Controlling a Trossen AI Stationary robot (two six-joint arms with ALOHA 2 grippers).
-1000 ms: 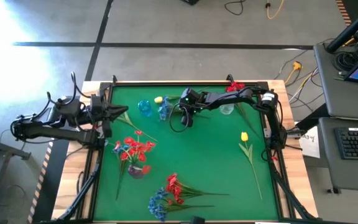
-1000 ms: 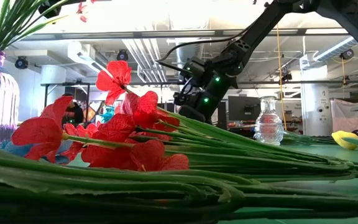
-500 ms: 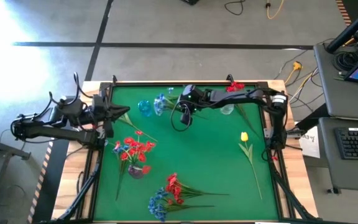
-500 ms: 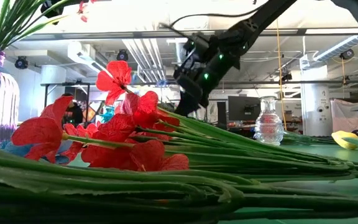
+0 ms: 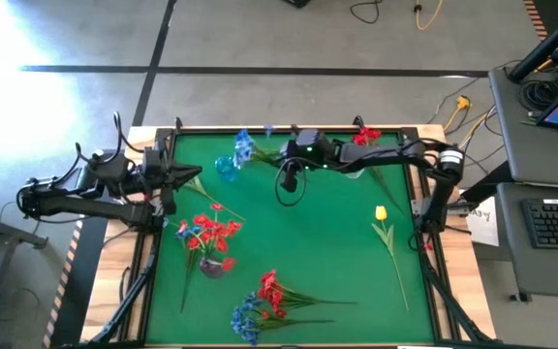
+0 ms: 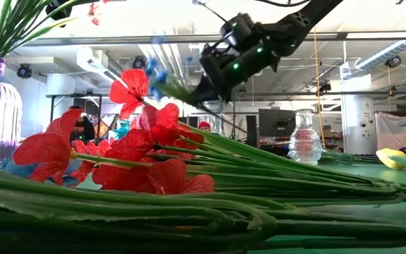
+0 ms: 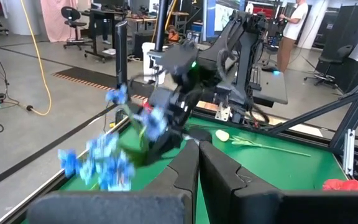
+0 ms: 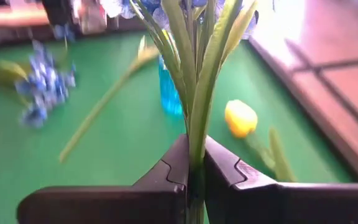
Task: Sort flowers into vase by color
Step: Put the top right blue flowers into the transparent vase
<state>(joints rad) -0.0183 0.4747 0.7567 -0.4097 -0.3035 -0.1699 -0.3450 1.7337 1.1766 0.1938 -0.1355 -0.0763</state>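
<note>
My right gripper [image 5: 277, 155] hangs above the table's far middle, shut on a blue flower [image 5: 245, 145] whose blossoms [image 6: 154, 70] point toward the table's left. A small blue vase [image 5: 226, 167] stands just left of it, with a yellow blossom [image 8: 241, 118] lying beside it. A clear vase [image 5: 354, 171] stands under the right arm. Red flowers [image 5: 206, 233] stick up from a vase [image 5: 211, 264] at left centre. A yellow flower [image 5: 384, 221] lies on the mat at right. My left gripper [image 5: 187, 176] waits shut at the left edge, holding nothing. My right gripper pinches the blue flower's bunch of green stems [image 8: 195, 140] between its two fingers [image 8: 225, 168], well below the blossoms. The fingers come from the table's right, nearly level and slanting a little downward, in line with the stems. The flower is lifted clear of the table.
A mixed bunch of red and blue flowers [image 5: 260, 302] lies near the front edge; its stems fill the low view's foreground. More red blossoms [image 5: 366, 136] show at the far right. The mat's middle [image 5: 308, 233] is bare.
My right gripper has risen from the mat beside the blue vase, tipped up toward level and drawn a little toward the far edge. The blue flower, which lay on the table, has come up with it and now hangs clear.
</note>
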